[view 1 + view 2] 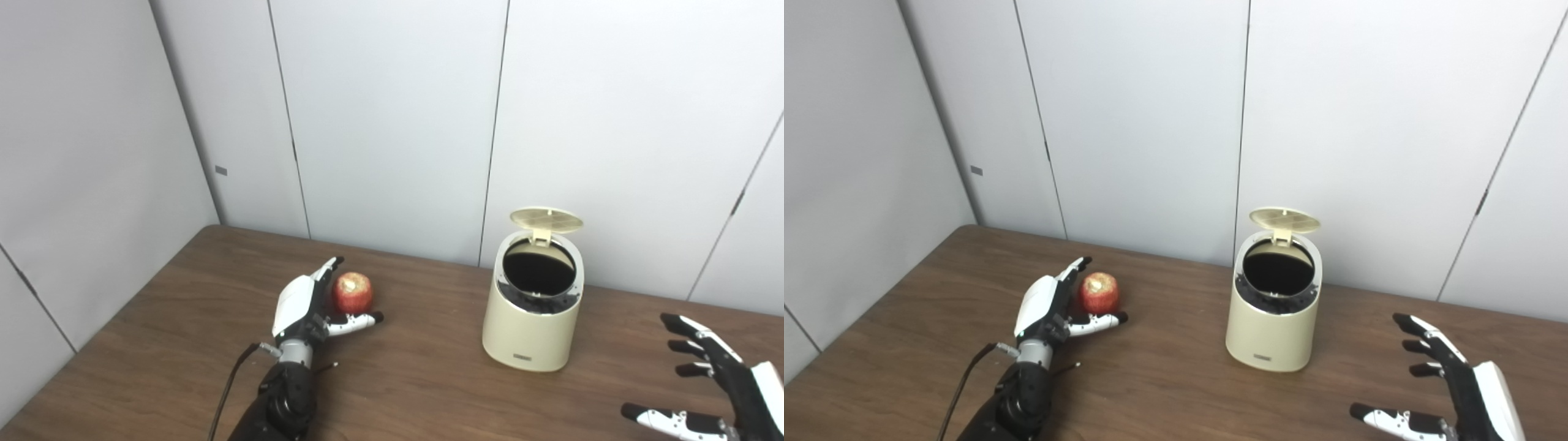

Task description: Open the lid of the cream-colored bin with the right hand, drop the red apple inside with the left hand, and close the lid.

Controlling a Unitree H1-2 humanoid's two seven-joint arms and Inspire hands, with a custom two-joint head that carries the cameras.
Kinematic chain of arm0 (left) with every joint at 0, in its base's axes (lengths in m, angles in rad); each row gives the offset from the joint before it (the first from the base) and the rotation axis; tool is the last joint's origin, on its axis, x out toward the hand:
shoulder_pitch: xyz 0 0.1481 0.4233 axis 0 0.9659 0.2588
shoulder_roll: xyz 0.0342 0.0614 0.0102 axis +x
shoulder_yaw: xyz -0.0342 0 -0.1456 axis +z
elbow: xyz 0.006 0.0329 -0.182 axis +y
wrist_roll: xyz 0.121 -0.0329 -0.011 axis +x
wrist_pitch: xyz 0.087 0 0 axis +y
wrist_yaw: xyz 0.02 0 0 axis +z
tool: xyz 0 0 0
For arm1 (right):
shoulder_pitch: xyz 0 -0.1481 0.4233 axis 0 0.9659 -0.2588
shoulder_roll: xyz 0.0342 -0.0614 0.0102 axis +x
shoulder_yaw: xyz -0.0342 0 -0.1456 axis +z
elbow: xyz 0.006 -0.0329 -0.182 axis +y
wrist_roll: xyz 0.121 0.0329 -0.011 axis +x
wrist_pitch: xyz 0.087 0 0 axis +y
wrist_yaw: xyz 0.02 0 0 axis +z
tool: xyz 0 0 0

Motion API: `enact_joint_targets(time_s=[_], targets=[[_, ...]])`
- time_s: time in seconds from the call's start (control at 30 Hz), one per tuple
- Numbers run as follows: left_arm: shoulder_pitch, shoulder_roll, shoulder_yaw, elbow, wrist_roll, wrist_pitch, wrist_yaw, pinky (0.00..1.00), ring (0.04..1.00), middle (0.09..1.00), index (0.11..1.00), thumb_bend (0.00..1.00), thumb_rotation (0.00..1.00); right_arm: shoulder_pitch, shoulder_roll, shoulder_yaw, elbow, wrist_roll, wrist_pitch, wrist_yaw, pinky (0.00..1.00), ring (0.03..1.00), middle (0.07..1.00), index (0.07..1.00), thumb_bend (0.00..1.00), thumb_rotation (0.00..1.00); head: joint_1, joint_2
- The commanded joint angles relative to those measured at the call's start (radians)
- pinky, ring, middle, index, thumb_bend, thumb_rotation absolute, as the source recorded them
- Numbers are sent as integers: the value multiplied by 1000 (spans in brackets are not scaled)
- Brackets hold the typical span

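1. Bin stands right of the table's middle, upright, with its lid already tipped up at the back rim, so the dark mouth faces me. I judge the opening step done.

2. Apple sits on the table at about 9 o'clock from the bin, well apart from it, stem end up.

3. My left hand is at the apple from its 9 o'clock side: fingers run up along the far-left of the fruit and the thumb lies along its near side at 6 o'clock. The hand is still loosely spread, cupping rather than clamped. I can't tell whether any pad actually presses the skin, and the apple looks to rest on the wood, not lifted.

4. So I read the step in hand as the grasp on the apple. Next I'd need to close fingers and thumb snugly round it, lift clear of the table, carry it toward 3 o'clock over the bin's mouth, then let go. The round fruit could roll away toward 3 o'clock if the fingers close unevenly.

5. My right hand hangs at about 4 o'clock from the bin, well apart from it, fingers spread wide, holding nothing. It will be wanted for shutting the lid.
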Motion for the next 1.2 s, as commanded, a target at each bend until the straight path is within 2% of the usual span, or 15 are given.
enact_joint_targets(time_s=[0.0,0.17,0.33,0.57,0.83,0.93,1.07,1.1,1.17], targets=[[-31,-3,-3,7,-10,-11,3,785,907,898,922,893,338,-25,-10,-1,-40,-4,-35,4,625,768,819,797,772,0,1,3],[-43,-7,-11,33,0,-6,22,750,876,870,905,854,347,-22,-7,-8,-44,11,-35,11,600,771,831,799,714,0,0,6],[-50,-6,-19,56,10,-7,44,718,829,815,859,809,284,-21,-4,-12,-49,20,-28,19,620,780,837,806,691,0,-3,12],[-52,12,-55,75,45,90,15,646,750,752,783,759,230,-21,0,-21,-50,36,-27,21,610,774,841,815,665,0,-3,19],[-46,42,-122,83,133,170,5,633,682,679,704,767,191,-23,4,-30,-53,51,-33,20,573,776,848,820,645,0,-4,24],[-45,49,-139,76,156,201,-8,665,673,661,687,764,190,-24,5,-33,-55,56,-27,21,599,781,851,823,635,0,-2,29],[-45,52,-147,75,167,215,-11,678,652,611,633,748,109,-26,9,-33,-61,53,-13,22,611,781,854,823,625,0,-4,32],[-46,52,-149,78,170,215,-6,680,640,585,565,636,86,-26,10,-34,-60,54,-16,20,610,780,854,822,624,0,-4,32],[-47,52,-150,82,171,209,4,690,620,501,518,547,17,-25,12,-34,-56,55,-22,17,602,781,857,824,619,0,-4,32]])
